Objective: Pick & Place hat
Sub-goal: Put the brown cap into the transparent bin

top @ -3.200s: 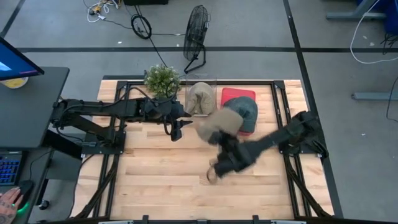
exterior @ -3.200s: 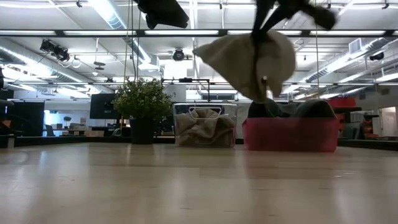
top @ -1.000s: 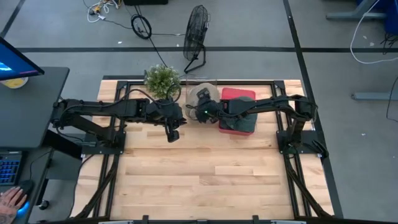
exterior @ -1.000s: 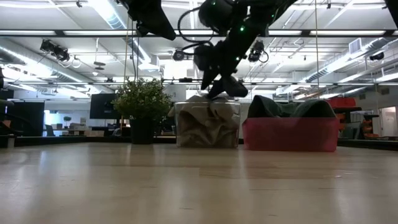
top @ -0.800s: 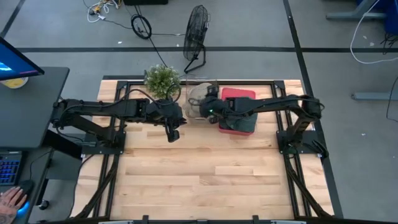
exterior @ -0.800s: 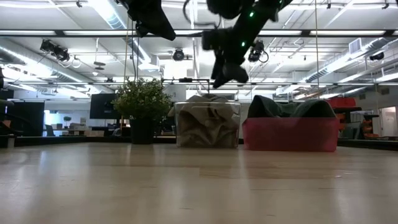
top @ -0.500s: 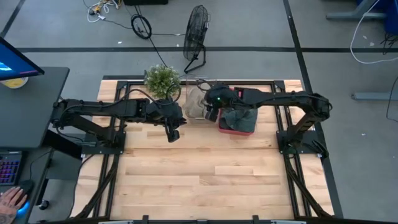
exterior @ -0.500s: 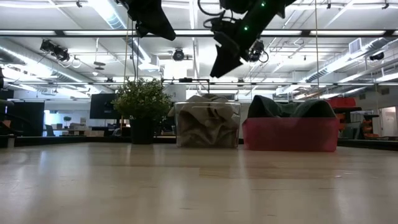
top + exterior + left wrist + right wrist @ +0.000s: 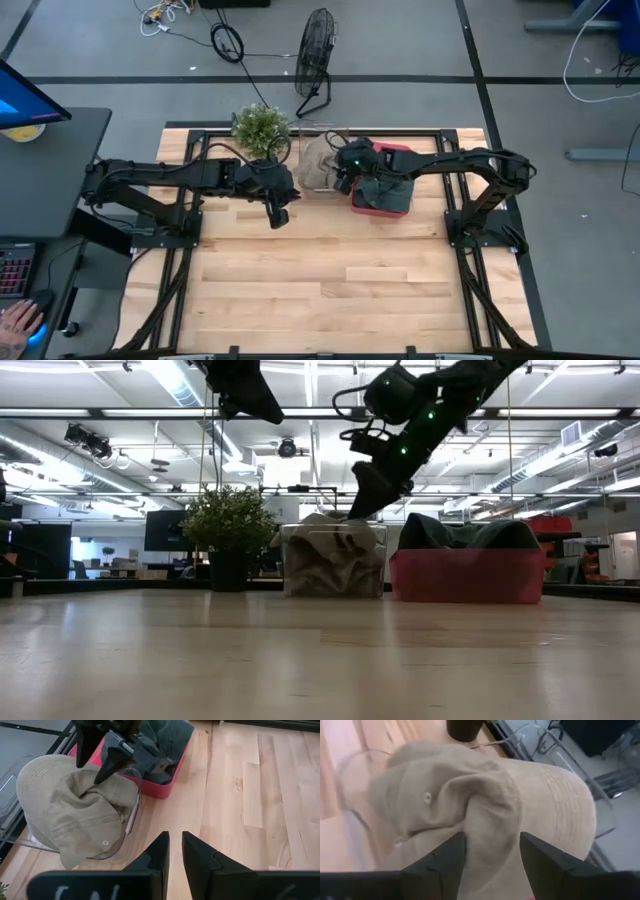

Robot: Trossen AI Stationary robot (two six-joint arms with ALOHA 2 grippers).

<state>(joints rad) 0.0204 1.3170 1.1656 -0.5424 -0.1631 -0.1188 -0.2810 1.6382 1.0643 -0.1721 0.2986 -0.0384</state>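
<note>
A tan hat (image 9: 318, 165) lies crumpled in a clear bin (image 9: 131, 817) at the table's far edge. A second, dark green hat (image 9: 385, 188) fills the red bin (image 9: 465, 575) just to its right. My right gripper (image 9: 492, 837) is open and hangs low over the clear bin. Its fingers stand on either side of a raised fold of the tan hat (image 9: 485, 795). My left gripper (image 9: 175, 837) waits above the bare wood left of the bins. It holds nothing, with only a narrow gap between its fingers. My right gripper comes at the tan hat from above, slanting in from the right. Its open fingers (image 9: 451, 855) straddle a raised fold on the crown (image 9: 487, 815). Its tips (image 9: 355, 510) reach the top of the hat, but I cannot tell whether they touch the cloth.
A potted plant (image 9: 260, 128) stands left of the clear bin at the far edge. A black fan (image 9: 316, 50) stands on the floor beyond the table. The near half of the wooden top (image 9: 330, 290) is bare. A person's hand (image 9: 12, 320) rests at a desk far left.
My right gripper carried the tan hat across to the clear bin, let it go and rose. It then came back down onto the top of the tan hat. The hat now lies in the bin.
</note>
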